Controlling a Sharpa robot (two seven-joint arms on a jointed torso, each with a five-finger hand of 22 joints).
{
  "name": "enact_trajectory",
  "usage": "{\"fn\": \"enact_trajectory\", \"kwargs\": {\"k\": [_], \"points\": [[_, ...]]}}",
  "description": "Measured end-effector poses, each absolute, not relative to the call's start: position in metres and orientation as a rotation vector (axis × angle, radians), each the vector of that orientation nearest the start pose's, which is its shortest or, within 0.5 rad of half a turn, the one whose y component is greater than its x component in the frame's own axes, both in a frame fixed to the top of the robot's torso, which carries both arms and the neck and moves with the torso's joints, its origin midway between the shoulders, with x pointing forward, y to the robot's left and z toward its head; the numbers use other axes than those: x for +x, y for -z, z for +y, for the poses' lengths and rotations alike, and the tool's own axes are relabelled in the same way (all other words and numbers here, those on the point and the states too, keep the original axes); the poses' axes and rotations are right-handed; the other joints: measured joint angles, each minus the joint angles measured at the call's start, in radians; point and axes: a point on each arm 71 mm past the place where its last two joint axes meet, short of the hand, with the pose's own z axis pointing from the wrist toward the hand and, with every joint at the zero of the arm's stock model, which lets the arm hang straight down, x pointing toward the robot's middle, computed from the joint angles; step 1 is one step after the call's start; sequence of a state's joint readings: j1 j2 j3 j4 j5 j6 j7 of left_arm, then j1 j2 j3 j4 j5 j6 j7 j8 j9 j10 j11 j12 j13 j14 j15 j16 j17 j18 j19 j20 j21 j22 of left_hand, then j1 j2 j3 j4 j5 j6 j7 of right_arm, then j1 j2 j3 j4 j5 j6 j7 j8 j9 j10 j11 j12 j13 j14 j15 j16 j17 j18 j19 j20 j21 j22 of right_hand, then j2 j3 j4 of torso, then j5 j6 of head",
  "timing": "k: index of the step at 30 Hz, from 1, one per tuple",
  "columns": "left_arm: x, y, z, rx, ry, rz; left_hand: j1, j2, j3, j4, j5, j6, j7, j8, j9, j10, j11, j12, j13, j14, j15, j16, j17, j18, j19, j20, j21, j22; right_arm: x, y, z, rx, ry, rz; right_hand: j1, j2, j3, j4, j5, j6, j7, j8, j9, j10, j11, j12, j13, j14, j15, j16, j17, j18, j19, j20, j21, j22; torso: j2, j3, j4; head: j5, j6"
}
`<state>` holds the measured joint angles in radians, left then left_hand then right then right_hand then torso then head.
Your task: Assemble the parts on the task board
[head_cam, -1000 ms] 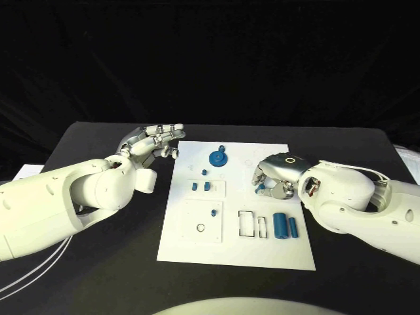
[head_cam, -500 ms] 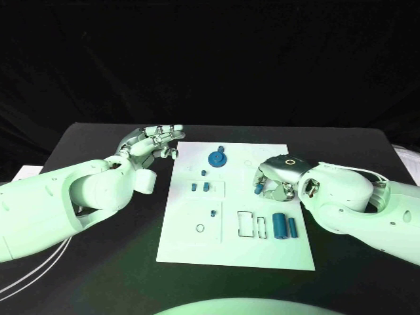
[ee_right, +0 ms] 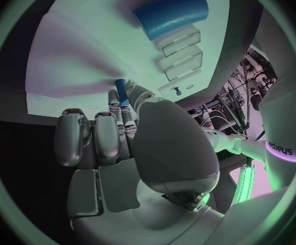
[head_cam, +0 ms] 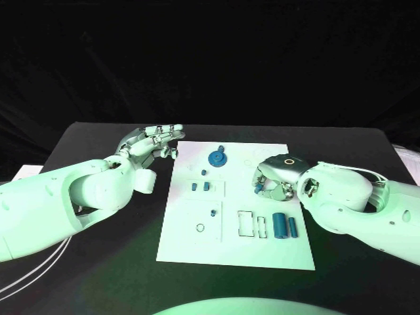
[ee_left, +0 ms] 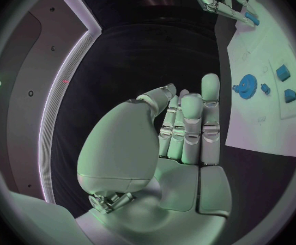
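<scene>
- My right hand point(head_cam: 278, 174) sits right of centre in the head view, over the board's right edge, fingers curled down and in.
- It pinches a small blue peg point(ee_right: 122, 88); in the right wrist view the peg sticks out between thumb and fingertips point(ee_right: 114, 99), well above the white surface.
- In the head view a bit of blue point(head_cam: 259, 187) shows at the fingers' left side, same peg.
- My left hand point(head_cam: 151, 146) is upper left of centre in the head view, off the board's left edge, over black table.
- It holds nothing; fingers point(ee_left: 192, 120) straight, side by side, thumb slightly apart, per the left wrist view.
- Board point(head_cam: 238, 252) lies in the middle of the head view, a white plate between both arms.
- Blue gear point(head_cam: 216, 158) near the board's top, close to my left fingertips but not touching.
- Two small blue blocks point(head_cam: 199, 186) below the gear, in a marked box at the board's left half.
- Tiny blue pin point(head_cam: 214, 212) and a ring outline point(head_cam: 201, 228) lower left on the board.
- Two rectangular slots point(head_cam: 252, 224) at lower centre.
- Thick blue cylinder point(head_cam: 279, 224) and a thinner one point(head_cam: 293, 226) lie side by side right of the slots, just below my right hand, apart from it.
- Table point(head_cam: 96, 138) is black, under everything.
</scene>
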<state>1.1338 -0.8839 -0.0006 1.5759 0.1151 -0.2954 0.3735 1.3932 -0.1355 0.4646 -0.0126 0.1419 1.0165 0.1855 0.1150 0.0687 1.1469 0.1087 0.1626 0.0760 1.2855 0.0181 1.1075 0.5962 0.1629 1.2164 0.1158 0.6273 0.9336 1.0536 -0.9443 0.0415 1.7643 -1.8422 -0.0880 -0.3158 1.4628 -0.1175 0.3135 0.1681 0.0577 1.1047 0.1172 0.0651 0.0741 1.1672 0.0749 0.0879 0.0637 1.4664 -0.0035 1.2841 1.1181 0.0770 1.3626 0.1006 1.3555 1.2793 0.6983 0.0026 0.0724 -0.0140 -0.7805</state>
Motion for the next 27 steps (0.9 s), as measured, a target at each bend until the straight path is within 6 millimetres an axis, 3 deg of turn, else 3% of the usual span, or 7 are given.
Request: {"fn": "enact_trajectory", "kwargs": {"k": [14, 17, 22, 27], "points": [[0.4738, 0.1959, 0.2166, -1.317, 1.581, 1.414, 0.0, 0.0, 0.0, 0.0, 0.0, 0.0, 0.0, 0.0, 0.0, 0.0, 0.0, 0.0, 0.0, 0.0, 0.0, 0.0, -0.001, 0.0, 0.0, 0.0, 0.0, 0.0, 0.4225, 0.2067, -0.182, -0.443, -0.429, 1.76, -0.003, 0.003, 0.016, 0.002, 0.0, 0.014, 0.005, 0.001, 0.001, 0.027, -0.005, 0.0, 0.0, 0.0, 0.0, 0.002, 0.002, 0.0, 0.0, 0.0, 0.008, 0.007, 0.0, -0.0001, 0.0003, -0.001, 0.0], [0.4737, 0.196, 0.2168, -1.317, 1.581, 1.414, 0.0, 0.0, 0.0, 0.0, 0.0, 0.0, 0.0, 0.0, 0.0, 0.0, 0.0, 0.0, 0.0, 0.0, 0.0, 0.0, -0.001, 0.0, 0.0, 0.0, 0.0, 0.0, 0.4226, 0.2064, -0.1815, -0.44, -0.432, 1.757, 0.01, 0.017, 0.042, -0.012, -0.002, 0.045, -0.001, 0.018, 0.008, 0.056, -0.009, 0.007, 0.0, -0.002, -0.009, 0.009, 0.009, 0.0, 0.009, -0.009, 0.016, 0.017, 0.0, -0.0001, -0.0003, -0.001, 0.0], [0.4737, 0.196, 0.2172, -1.318, 1.58, 1.415, 0.0, 0.0, -0.003, -0.003, 0.0, 0.0, 0.0, 0.004, 0.0, 0.0, 0.0, 0.0, 0.0, -0.002, -0.002, 0.0, -0.001, 0.0, 0.0, 0.0, 0.0, -0.002, 0.4217, 0.2044, -0.1799, -0.429, -0.446, 1.739, 0.021, 0.027, 0.075, -0.044, -0.01, 0.083, -0.005, 0.035, 0.018, 0.074, 0.009, 0.022, 0.006, -0.001, -0.02, 0.018, 0.021, 0.0, 0.024, -0.017, 0.032, 0.029, 0.0, 0.0, -0.0004, -0.001, -0.001], [0.4737, 0.1961, 0.2175, -1.318, 1.579, 1.416, 0.0, 0.0, -0.003, -0.003, 0.0, 0.0, 0.0, 0.004, 0.0, 0.0, 0.0, 0.0, 0.0, -0.003, -0.003, 0.0, -0.001, 0.0, 0.0, 0.0, 0.0, -0.002, 0.4192, 0.2014, -0.1795, -0.418, -0.462, 1.719, 0.025, 0.023, 0.083, -0.049, -0.009, 0.092, -0.007, 0.041, 0.031, 0.081, 0.016, 0.023, 0.014, -0.001, -0.02, 0.021, 0.024, 0.0, 0.029, -0.022, 0.039, 0.029, 0.0, 0.0002, 0.0003, -0.003, -0.002]]}}
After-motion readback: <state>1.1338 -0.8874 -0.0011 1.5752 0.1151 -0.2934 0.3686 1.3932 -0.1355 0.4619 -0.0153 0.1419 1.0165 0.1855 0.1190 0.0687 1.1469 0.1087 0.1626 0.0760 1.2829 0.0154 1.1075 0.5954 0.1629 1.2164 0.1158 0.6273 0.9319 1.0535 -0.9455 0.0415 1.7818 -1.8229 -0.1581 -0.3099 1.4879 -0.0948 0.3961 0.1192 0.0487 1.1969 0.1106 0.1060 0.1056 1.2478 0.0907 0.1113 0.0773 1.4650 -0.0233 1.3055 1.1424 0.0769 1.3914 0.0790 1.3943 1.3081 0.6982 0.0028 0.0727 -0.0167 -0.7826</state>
